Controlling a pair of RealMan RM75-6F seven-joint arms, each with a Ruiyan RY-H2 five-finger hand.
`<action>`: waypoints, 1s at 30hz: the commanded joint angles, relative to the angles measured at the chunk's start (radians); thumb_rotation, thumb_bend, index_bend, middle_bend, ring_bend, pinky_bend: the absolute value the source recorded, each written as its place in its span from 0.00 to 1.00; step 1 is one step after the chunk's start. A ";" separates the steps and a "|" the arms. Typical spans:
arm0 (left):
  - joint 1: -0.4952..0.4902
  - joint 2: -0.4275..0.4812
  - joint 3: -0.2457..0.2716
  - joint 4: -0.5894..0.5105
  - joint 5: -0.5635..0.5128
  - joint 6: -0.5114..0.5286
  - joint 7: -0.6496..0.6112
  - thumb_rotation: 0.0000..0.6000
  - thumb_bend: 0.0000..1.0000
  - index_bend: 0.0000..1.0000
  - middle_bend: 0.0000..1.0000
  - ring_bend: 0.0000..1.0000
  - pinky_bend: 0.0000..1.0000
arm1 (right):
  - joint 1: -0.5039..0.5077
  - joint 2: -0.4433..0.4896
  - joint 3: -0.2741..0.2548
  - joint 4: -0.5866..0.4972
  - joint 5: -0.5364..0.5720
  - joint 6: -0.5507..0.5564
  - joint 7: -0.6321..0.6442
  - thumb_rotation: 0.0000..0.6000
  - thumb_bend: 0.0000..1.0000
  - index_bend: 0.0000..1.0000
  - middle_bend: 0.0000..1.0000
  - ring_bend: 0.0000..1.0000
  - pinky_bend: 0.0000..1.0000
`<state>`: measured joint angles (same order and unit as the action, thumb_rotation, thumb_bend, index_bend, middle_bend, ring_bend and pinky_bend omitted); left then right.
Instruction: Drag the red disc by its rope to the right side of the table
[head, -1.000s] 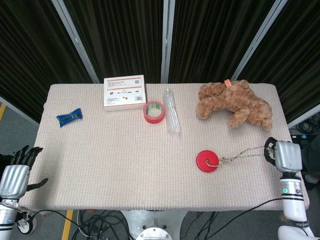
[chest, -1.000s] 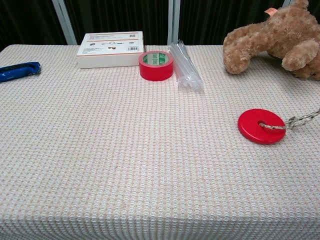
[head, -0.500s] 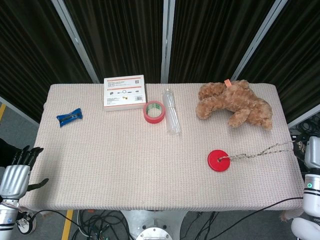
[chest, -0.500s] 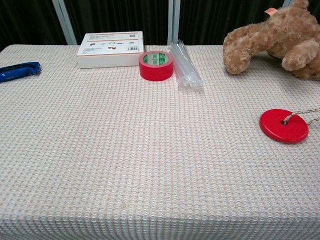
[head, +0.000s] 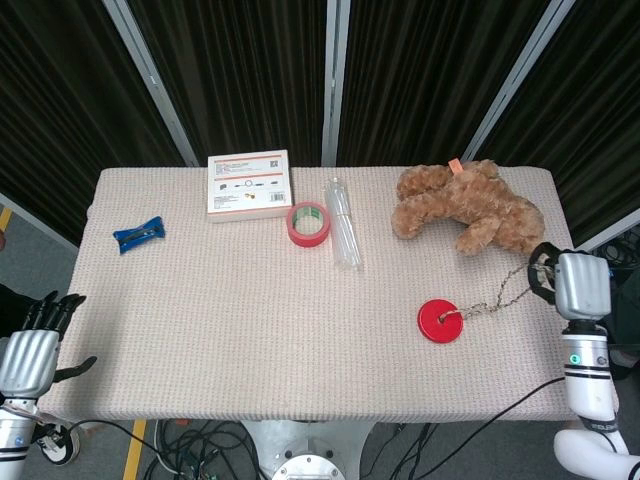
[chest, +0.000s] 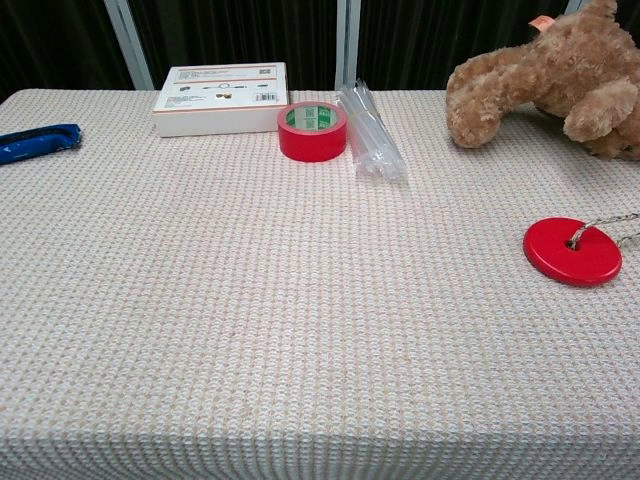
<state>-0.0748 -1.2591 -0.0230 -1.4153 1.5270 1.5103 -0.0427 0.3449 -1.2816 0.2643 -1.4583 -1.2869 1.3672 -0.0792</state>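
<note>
head: high, looking down | chest: low, close | shared: table (head: 250, 330)

Both hands: silver-grey metal backs w/ black fingers. Right hand (head: 572, 283) sits on a white forearm w/ a small green LED at the wrist. Left hand (head: 30, 350) has the same silver shell, white wrist section below.
</note>
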 joint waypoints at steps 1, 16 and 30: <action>0.001 0.000 0.000 0.003 -0.001 0.000 -0.003 1.00 0.01 0.14 0.13 0.02 0.12 | 0.050 -0.007 -0.010 -0.119 -0.093 0.020 -0.081 1.00 0.59 1.00 0.93 0.67 0.62; 0.003 -0.004 0.001 0.016 -0.003 -0.001 -0.017 1.00 0.01 0.14 0.13 0.02 0.12 | 0.139 0.059 -0.125 -0.254 0.057 -0.330 -0.255 1.00 0.00 0.02 0.03 0.00 0.00; 0.002 0.003 -0.002 0.006 0.000 0.005 -0.012 1.00 0.01 0.14 0.13 0.02 0.12 | 0.043 0.256 -0.147 -0.324 0.002 -0.244 -0.050 1.00 0.00 0.00 0.00 0.00 0.00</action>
<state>-0.0724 -1.2563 -0.0252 -1.4094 1.5268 1.5154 -0.0552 0.4197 -1.0705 0.1331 -1.7691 -1.2806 1.1151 -0.1858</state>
